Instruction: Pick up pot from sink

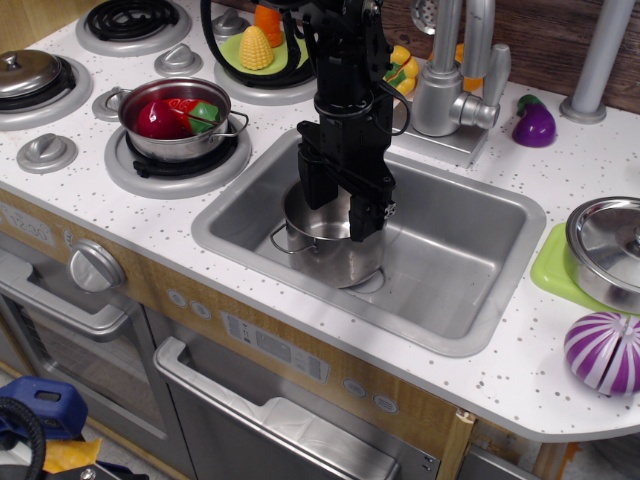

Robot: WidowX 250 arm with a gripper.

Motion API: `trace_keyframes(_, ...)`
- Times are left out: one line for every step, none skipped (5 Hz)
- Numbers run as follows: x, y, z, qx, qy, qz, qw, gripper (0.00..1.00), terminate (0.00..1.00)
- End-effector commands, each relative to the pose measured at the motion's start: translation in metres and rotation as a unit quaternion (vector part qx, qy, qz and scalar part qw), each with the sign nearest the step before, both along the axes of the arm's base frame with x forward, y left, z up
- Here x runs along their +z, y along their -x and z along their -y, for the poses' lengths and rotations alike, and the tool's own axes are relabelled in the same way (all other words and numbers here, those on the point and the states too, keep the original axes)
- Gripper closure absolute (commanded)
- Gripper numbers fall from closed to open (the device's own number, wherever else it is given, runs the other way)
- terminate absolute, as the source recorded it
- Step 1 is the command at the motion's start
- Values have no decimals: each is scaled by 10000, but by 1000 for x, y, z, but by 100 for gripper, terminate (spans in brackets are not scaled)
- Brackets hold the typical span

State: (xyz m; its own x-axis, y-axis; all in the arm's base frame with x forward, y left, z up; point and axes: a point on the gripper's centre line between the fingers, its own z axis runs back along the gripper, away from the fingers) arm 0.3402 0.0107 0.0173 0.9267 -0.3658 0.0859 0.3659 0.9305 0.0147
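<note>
Hovering gripper [343,210] right over pot [322,243] in sink [455,260], fingers spread wide and straddling the rim, apparently lining up for a grab.

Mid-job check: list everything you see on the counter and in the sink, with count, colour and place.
pot: 1, shiny steel, in the sink, left half
sink: 1, silver-grey, centre of the counter
pot with toy food: 1, steel, red and green pieces inside, on front burner
lidded pot: 1, steel, right edge on green mat
lid: 1, steel, far-left burner
corn: 1, yellow, on green plate at back
eggplant: 1, purple, right of faucet
faucet: 1, grey, behind sink
striped toy: 1, purple and white, front right
end effector: 1, black, at the pot's rim; grip unclear
</note>
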Motion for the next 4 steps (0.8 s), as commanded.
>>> trace_keyframes(0, 0, 0, 0, 0, 0, 10000, 0, 0)
trace_keyframes(-7, -10, 9, -164, 38, 27, 9999, 0, 0)
trace_keyframes(-16, -9, 15, -211, 47, 46, 9998, 0, 0)
trace_keyframes(-27, -4, 16, -146, 55, 265, 9995, 0, 0)
